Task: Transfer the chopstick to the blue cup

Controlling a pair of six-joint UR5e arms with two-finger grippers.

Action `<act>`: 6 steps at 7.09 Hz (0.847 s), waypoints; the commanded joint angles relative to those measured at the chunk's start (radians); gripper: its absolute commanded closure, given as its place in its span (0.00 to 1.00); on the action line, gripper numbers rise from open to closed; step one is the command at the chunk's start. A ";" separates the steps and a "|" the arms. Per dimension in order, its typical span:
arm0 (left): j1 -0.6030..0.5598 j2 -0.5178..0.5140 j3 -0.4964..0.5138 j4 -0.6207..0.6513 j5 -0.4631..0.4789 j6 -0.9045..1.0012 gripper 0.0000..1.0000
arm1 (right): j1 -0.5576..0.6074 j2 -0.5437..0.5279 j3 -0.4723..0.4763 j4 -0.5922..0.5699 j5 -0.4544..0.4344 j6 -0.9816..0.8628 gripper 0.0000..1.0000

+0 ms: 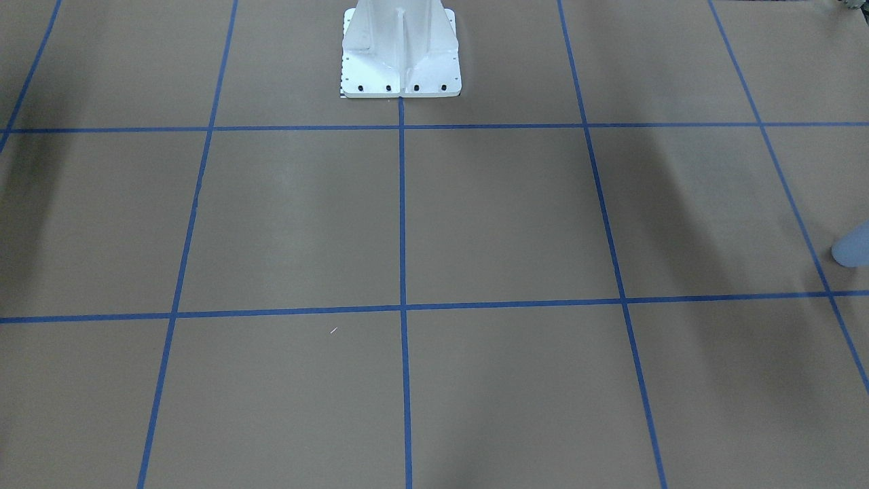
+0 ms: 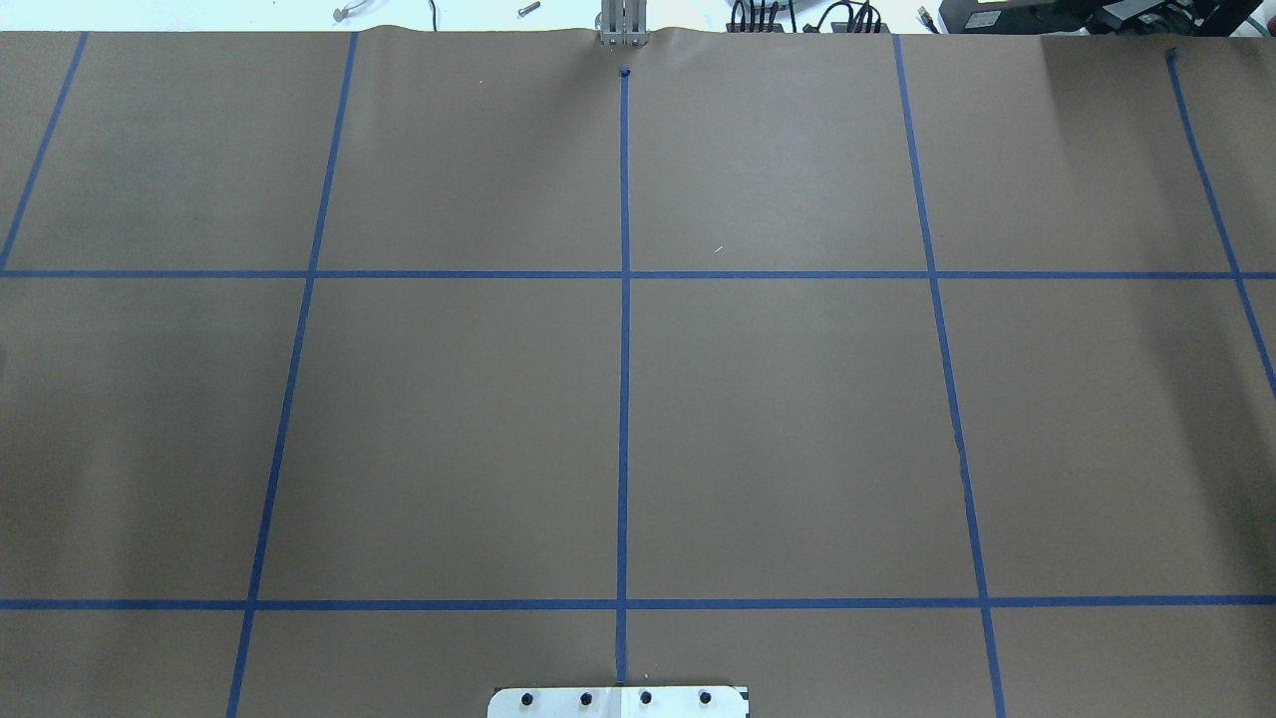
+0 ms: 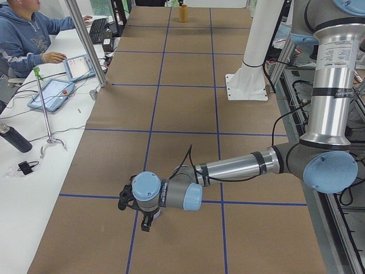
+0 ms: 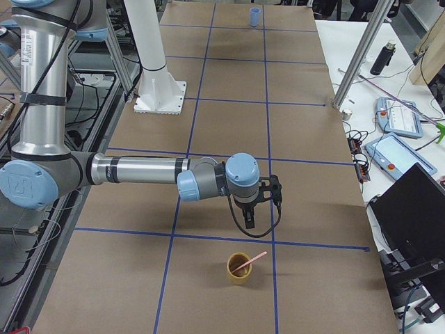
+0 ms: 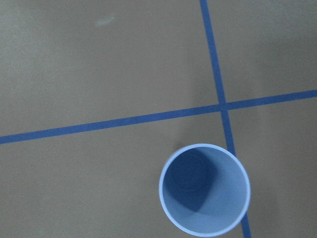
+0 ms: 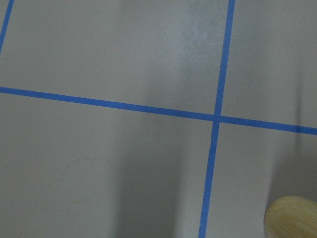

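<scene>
The pink chopstick [image 4: 254,259] leans in a yellow cup [image 4: 239,268] near the table's right end; the cup's rim shows in the right wrist view [image 6: 292,217] and far off in the exterior left view [image 3: 183,12]. My right gripper [image 4: 249,224] hangs just above and beside that cup, apart from it. The blue cup [image 5: 204,189] stands upright and empty beside a tape crossing, below my left wrist camera, and it shows at the far end in the exterior right view [image 4: 255,17]. My left gripper [image 3: 145,220] hangs there. Both grippers are open.
Blue tape lines [image 2: 624,399] grid the brown table. The white robot pedestal [image 1: 400,54] stands at mid-table. An operator [image 3: 23,34] sits at a side bench with tablets [image 3: 51,94] and a bottle. A laptop [image 4: 417,216] is beside the right end.
</scene>
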State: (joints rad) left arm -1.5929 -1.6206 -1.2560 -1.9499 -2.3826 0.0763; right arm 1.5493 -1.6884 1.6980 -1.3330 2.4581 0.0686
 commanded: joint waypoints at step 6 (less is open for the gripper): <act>0.073 -0.059 0.055 -0.052 0.062 -0.197 0.03 | -0.018 -0.001 -0.011 0.012 -0.001 0.048 0.00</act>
State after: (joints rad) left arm -1.5266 -1.6839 -1.2019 -1.9927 -2.3225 -0.1221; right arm 1.5347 -1.6902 1.6913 -1.3207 2.4577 0.1163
